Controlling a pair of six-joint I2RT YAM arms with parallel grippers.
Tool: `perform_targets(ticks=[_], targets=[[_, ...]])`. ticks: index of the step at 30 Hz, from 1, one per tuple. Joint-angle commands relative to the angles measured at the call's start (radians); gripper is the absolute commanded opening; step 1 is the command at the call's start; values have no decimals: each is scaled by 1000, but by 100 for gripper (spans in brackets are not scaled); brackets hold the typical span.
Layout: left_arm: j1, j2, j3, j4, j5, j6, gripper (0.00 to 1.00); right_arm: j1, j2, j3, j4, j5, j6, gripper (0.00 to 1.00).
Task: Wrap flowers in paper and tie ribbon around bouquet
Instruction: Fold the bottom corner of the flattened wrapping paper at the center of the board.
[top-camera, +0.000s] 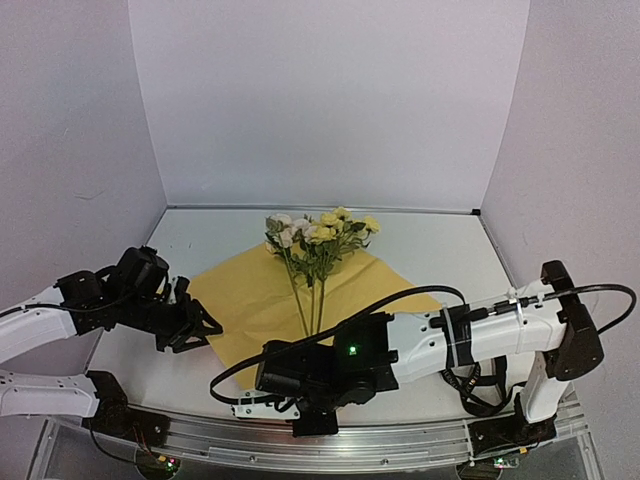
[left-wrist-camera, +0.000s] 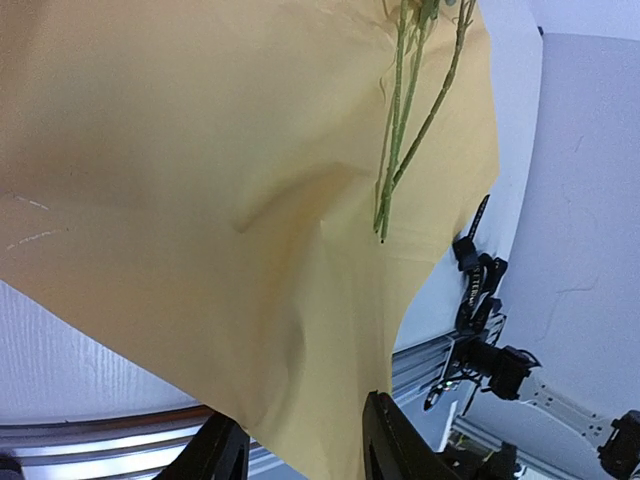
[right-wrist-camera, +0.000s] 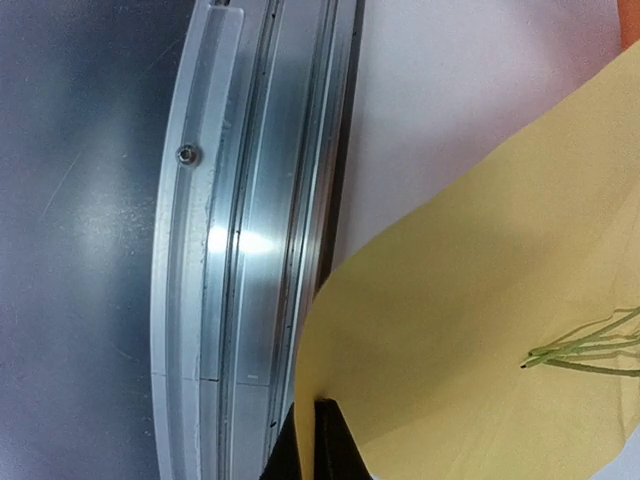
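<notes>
A smooth white worktop (top-camera: 440, 250) was enclosed by plain pale walls (top-camera: 330, 100), and a ribbed aluminium rail (right-wrist-camera: 240, 250) was seen along its lower edge. The paper (top-camera: 250, 300), thin, matte and softly creased, was spread yellow face up at centre frame. The flowers (top-camera: 318, 235) were laid on it, blooms toward the top, thin green stems (left-wrist-camera: 400, 130) pointing down. The right tool (right-wrist-camera: 314, 425) was closed on the paper's curled near edge. The left tool (left-wrist-camera: 298, 425) was seen with fingers apart, the paper's left corner between them.
</notes>
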Motion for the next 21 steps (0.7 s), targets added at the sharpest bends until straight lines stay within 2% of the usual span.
perform_targets(ticks=[1,7,11,13,16,21], targets=[[5,-20,46,-148,-7,128,41,-22,12,40,-100,-49,36,0],[5,-144,-14,-325,5,103,60,-25,37,72,-127,-58,33,0],[5,-207,23,-334,-17,92,64,-27,66,100,-138,-81,39,0],[5,-146,60,-260,-18,139,61,-26,79,110,-138,-79,43,0],[12,17,96,-100,8,235,53,-27,78,116,-138,-53,38,0],[160,272,87,227,281,395,38,-42,69,118,-138,1,14,0]])
